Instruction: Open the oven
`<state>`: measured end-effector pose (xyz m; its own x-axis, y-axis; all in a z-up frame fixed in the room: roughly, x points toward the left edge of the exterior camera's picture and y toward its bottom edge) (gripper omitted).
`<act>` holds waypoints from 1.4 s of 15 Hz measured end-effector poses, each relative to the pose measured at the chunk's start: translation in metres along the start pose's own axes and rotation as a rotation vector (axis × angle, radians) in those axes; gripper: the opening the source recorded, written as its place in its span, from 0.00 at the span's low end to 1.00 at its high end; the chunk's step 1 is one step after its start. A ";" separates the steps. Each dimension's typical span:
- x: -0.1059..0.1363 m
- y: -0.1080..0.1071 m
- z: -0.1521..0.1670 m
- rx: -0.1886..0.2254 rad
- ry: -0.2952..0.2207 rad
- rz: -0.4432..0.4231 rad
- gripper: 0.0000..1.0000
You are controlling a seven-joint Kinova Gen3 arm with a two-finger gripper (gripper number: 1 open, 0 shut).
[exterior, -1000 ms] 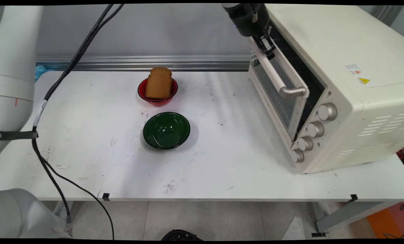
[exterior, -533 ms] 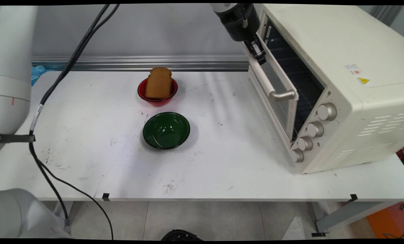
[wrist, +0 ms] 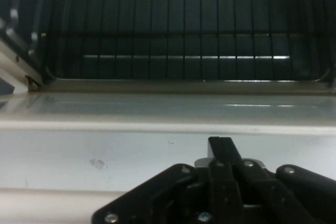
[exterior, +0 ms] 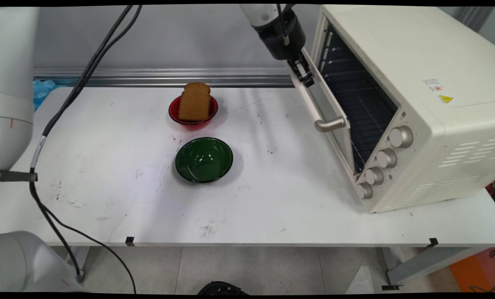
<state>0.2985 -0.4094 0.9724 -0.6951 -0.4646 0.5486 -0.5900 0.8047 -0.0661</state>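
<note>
The tool [exterior: 304, 74] is shut and at the handle [exterior: 313, 109] of the oven door [exterior: 328, 112], which is hanging partly open on the toaster oven [exterior: 401, 104] at the surface's [exterior: 106, 187] right. Bread [exterior: 194, 101] is leaning in the red bowl [exterior: 193, 117], with the green bowl [exterior: 204, 160] just nearer.

Under me the white table [exterior: 272, 199] is scuffed with dark marks. A red bowl [exterior: 193, 114] sits toward its far edge and a green bowl [exterior: 204, 160] stands just in front of it, apart from it. A cream toaster oven [exterior: 417, 104] stands on the table's right side.
</note>
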 end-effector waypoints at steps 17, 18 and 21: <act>-0.055 -0.003 0.022 -0.007 0.040 -0.023 0.00; -0.059 -0.003 0.023 -0.010 0.041 -0.024 0.00; -0.073 -0.002 0.025 -0.019 0.043 -0.024 0.00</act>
<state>0.3400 -0.3863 0.9112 -0.6622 -0.4675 0.5856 -0.5981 0.8005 -0.0372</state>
